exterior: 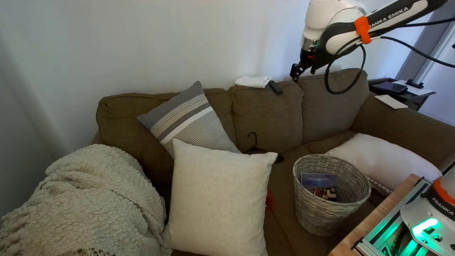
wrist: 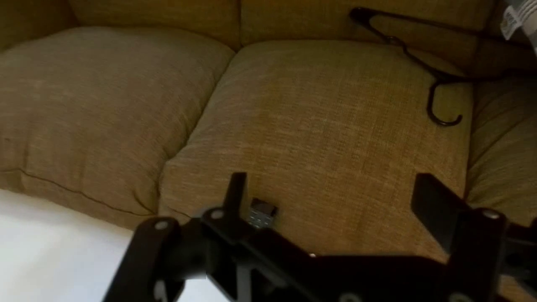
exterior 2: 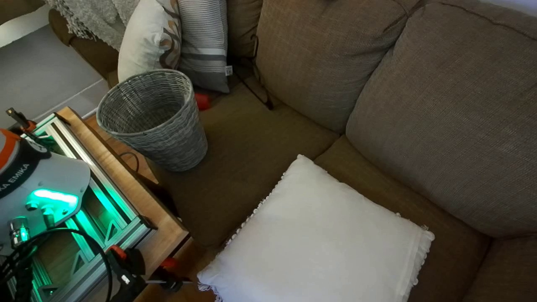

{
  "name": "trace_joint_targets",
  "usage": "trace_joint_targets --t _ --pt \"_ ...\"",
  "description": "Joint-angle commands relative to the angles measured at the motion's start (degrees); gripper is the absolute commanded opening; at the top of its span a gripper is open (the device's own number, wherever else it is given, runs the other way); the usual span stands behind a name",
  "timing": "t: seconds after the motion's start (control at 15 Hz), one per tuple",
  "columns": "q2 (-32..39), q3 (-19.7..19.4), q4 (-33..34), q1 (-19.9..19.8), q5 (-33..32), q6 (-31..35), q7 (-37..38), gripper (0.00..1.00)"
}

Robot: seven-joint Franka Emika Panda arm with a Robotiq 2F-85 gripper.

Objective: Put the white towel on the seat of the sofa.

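Observation:
The white towel [exterior: 252, 81] lies folded on top of the sofa's back, against the wall, in an exterior view. It does not show in the wrist view. The olive-brown sofa [exterior: 266, 115] shows in both exterior views, with its seat [exterior 2: 256, 142] below the back cushions. The sofa back cushion [wrist: 327, 126] fills the wrist view. My gripper [exterior: 304, 71] hangs above the sofa back, to the right of the towel in that exterior view. In the wrist view my gripper [wrist: 331, 175] has its fingers wide apart with nothing between them.
A black remote [exterior: 275, 87] lies beside the towel; its end shows near a finger in the wrist view [wrist: 262, 213]. A black hanger [wrist: 444, 77] leans on the back cushions. A wicker basket [exterior 2: 155, 121], white pillow [exterior 2: 323, 239], cream pillow [exterior: 220, 195], striped pillow [exterior: 193, 121] and knitted blanket [exterior: 89, 202] are around.

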Motion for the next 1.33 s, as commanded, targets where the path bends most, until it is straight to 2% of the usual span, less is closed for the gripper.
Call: trace_joint_targets --t 0.0,0.13,0.2,0.33,0.47,0.53,0.87,1.07,1.13,1.2,1.27 --pt "11.1 -5.0 15.1 4.3 3.8 -3.3 -12.9 1.00" --pt "14.7 -7.5 22.5 5.5 6.0 -6.0 -16.2 1.00" --pt "10.3 -8.3 14.8 6.7 3.9 -2.1 -12.4 1.00" --pt "13.1 -9.5 20.1 7.0 5.5 -3.8 -15.3 1.00" --pt "14.1 -9.7 21.7 7.2 5.8 -4.3 -15.7 1.00" --pt "15.1 -10.8 22.0 7.9 3.2 -3.5 -13.2 1.00" --pt "28.3 -17.1 30.4 11.2 -9.9 9.1 -9.4 1.00" --pt "39.0 -19.8 40.1 13.6 -17.5 11.2 -7.0 1.00" --pt "42.0 -22.5 43.1 16.0 -18.9 11.6 -6.0 1.00" --pt "44.4 -22.8 46.2 16.8 -19.2 9.5 -5.3 1.00" --pt "38.1 -20.8 38.1 14.7 -16.4 11.4 -7.2 1.00"
